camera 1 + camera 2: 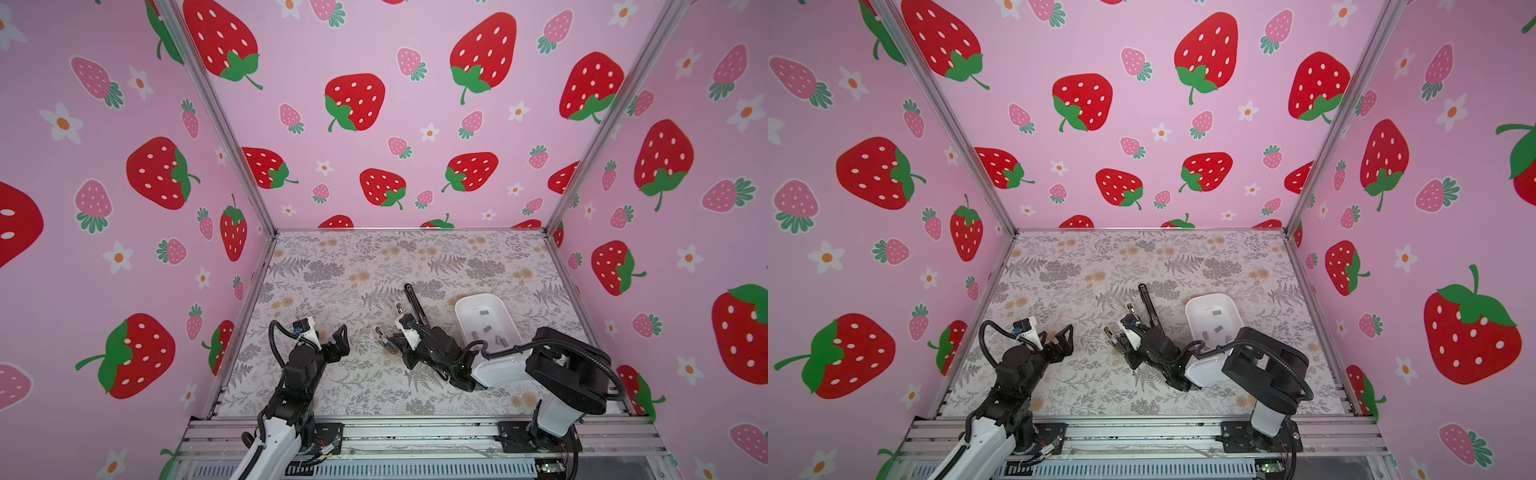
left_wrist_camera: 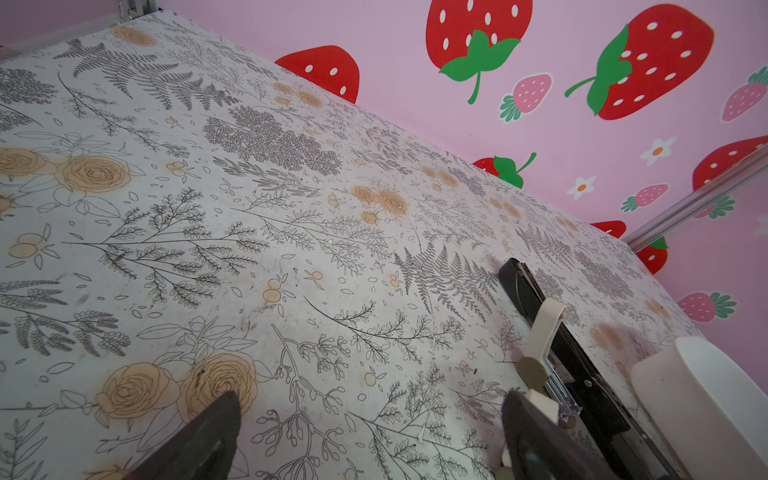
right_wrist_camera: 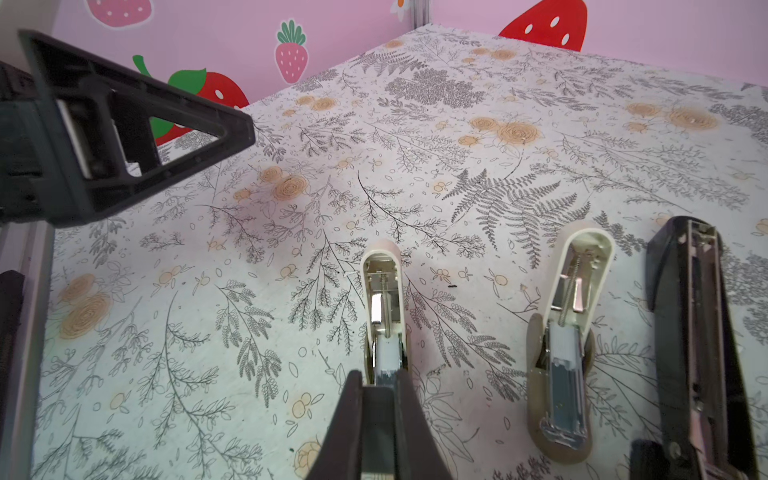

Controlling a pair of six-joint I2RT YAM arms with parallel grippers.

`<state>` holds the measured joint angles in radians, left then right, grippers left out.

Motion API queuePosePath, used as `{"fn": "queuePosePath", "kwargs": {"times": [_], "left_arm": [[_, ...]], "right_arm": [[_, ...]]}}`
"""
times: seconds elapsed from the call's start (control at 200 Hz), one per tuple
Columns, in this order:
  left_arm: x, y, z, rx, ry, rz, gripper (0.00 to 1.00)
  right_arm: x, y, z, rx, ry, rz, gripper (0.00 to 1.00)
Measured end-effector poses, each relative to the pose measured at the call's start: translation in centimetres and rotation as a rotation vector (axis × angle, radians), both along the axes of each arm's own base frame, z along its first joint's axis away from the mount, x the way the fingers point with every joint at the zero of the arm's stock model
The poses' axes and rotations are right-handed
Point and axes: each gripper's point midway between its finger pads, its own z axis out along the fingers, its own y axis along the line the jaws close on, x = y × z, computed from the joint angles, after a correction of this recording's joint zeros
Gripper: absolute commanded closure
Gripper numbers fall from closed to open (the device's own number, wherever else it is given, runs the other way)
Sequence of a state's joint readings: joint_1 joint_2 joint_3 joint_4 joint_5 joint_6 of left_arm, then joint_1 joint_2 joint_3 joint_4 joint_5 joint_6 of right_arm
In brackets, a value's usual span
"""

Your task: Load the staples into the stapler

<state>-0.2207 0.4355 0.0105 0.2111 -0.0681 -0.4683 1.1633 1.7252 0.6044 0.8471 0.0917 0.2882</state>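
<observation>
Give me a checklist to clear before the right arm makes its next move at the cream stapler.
1. Right gripper jaws shut: ok.
2. A strip held between those jaws: cannot tell.
3. Cream stapler in front of those jaws lies open, magazine exposed: ok.
4. Jaws lined up with its magazine in the right wrist view: ok.
5. Left gripper open, empty, apart from the staplers: ok.
6. Spare staples lying in the white tray: ok.

Lab test booth: strawberry-print walls (image 1: 415, 54), aluminium frame (image 1: 415, 434).
</observation>
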Motion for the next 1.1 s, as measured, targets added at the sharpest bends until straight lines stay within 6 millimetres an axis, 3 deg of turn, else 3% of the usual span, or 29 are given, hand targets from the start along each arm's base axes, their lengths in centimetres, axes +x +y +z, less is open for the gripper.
{"fn": "queuePosePath", "kwargs": {"times": [0.725, 1.1], "left_arm": [[0.0, 0.0, 0.1, -0.001, -0.002, -0.003, 0.01], [0.1, -2.2, 1.4, -0.006, -0.06, -0.131, 0.0]], "right_arm": [[0.5, 1.1, -2.7, -0.047, 0.026, -0.006, 0.88], [0.8, 1.7, -2.4, -0.036, 0.023, -0.003, 0.88]]}}
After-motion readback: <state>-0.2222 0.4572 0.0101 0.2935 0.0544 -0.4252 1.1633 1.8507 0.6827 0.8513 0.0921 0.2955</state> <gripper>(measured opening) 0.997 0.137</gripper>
